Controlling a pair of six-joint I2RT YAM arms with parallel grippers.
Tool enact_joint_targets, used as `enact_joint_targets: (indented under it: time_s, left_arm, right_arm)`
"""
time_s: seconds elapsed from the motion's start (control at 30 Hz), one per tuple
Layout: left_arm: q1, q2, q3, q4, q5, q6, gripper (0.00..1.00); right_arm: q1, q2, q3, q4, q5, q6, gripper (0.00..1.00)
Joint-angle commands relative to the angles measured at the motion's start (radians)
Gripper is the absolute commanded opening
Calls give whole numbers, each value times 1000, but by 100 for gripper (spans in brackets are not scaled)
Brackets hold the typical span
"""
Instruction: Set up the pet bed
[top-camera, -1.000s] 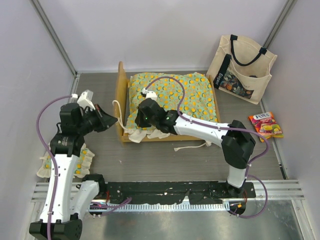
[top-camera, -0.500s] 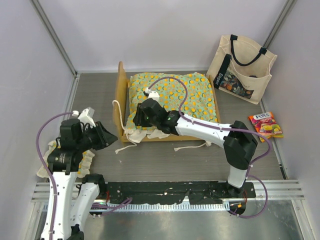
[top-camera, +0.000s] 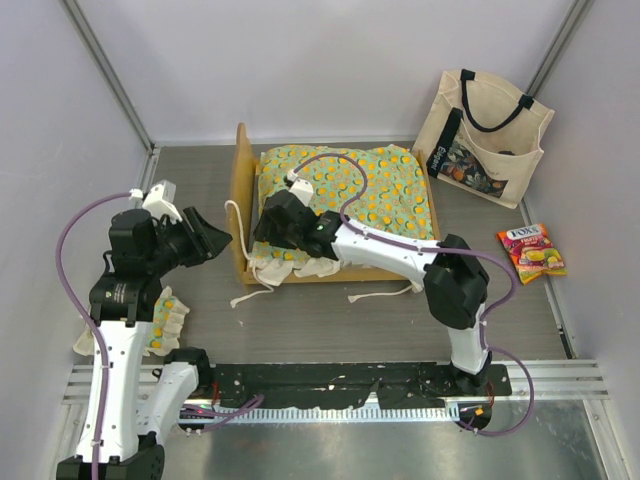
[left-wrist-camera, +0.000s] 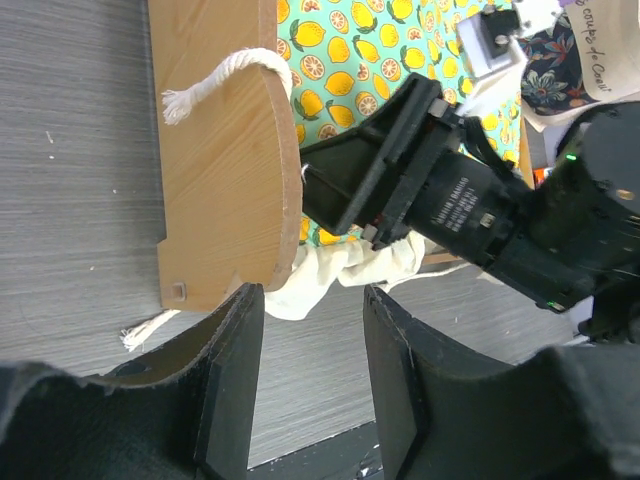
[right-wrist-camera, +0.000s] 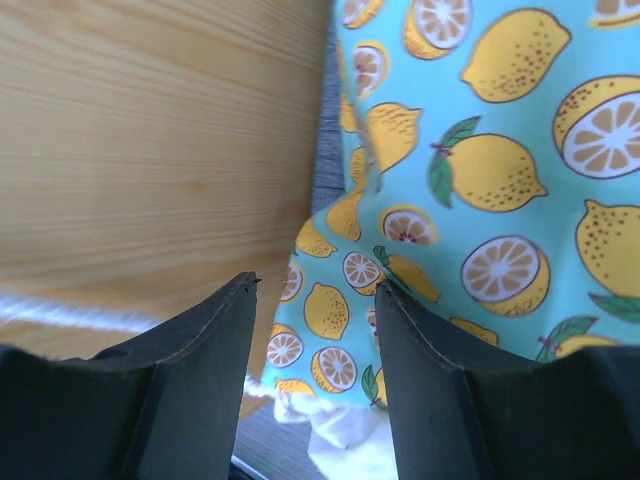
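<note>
Your pet bed is lying upper centre, long axis running left-to-right. Your right gripper, parted and empty, is hovering over its left end; your left gripper, parted too, is waiting left of the headboard.

in the top view the left arm covers most of the small ruffled pillow; only its edges show. the right arm hides part of the mattress cushion and the pet bed's near rail. the right end effector's fingertips cannot be made out there. in the right wrist view the headboard is cut off at the top and left. the tote bag's print is too small to read.
</note>
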Motion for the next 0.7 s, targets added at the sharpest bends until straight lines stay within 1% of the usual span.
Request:
enact_joint_targets:
  time_s: [0.0,0.1,0.23,0.33,0.37,0.43,0.47,0.5,0.57,0.67]
  left_arm:
    - [-3,-11,14,49,-10,30,48]
    - [-3,-22,-3,49,-11,31,48]
    - [-3,-23,-7,46,-11,39,48]
    - [-3,-23,-9,42,-13,44,47]
    - [-3,-23,-9,44,-11,45,47]
    - [-3,-18,-7,42,-7,48,47]
    - [-3,-15,-3,39,-5,51,47]
    - [-3,-12,-3,38,-5,53,47]
    - [-3,-11,0,41,-2,57,47]
    - [-3,0,6,53,32,60,47]
  right_arm:
    - [7,75,125,-145,74,73,56]
    - [12,114,124,-164,103,73,56]
    - [16,183,176,-252,157,65,55]
    - [15,184,136,-202,168,53,44]
    - [15,191,136,-199,160,46,35]
    - [13,195,142,-193,155,26,24]
    - [15,194,144,-191,161,15,7]
    - [15,189,145,-190,168,9,1]
    - [15,172,138,-162,183,-29,1]
    - [15,100,104,-89,192,-94,1]
